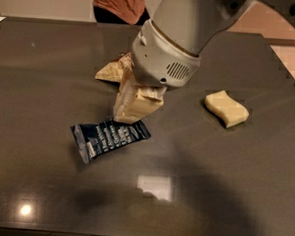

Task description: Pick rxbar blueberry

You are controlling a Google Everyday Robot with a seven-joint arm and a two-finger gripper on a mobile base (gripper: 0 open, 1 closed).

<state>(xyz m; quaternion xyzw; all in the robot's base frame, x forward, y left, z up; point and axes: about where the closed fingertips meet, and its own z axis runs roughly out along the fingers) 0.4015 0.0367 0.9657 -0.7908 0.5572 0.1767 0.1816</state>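
The rxbar blueberry [110, 138] is a small flat navy-blue wrapper with white text, left of the table's middle. My gripper [126, 118] reaches down from the large white wrist [163, 61] and is shut on the bar's upper edge. The bar hangs from the tan fingers [133, 101], tilted, a little above the table. A dim reflection of it shows lower down on the glossy top.
A tan-and-brown snack bag [111, 71] lies just behind the gripper, partly hidden by the wrist. A pale yellow wavy sponge [227, 108] lies to the right. The dark glossy table [44, 83] fills the view. A person in orange [119, 3] stands beyond the far edge.
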